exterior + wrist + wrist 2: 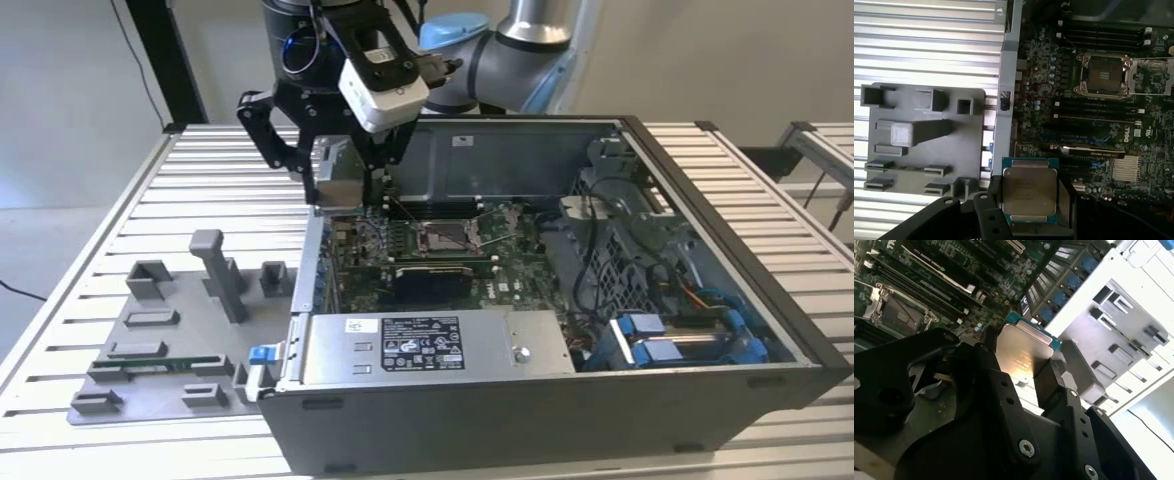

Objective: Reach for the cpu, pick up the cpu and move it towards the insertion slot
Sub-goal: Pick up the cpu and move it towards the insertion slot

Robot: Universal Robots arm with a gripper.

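- First wrist view: the gripper is clamped on the cpu, fingers pressing on two opposite edges, silvery face showing.
- Exterior view: the gripper hangs above the open computer case, with the insertion slot at about four o'clock from it.
- The chip looks light, stiff and fragile; gripping its edges seems the safe hold.
- Beside the case sits a grey tray.
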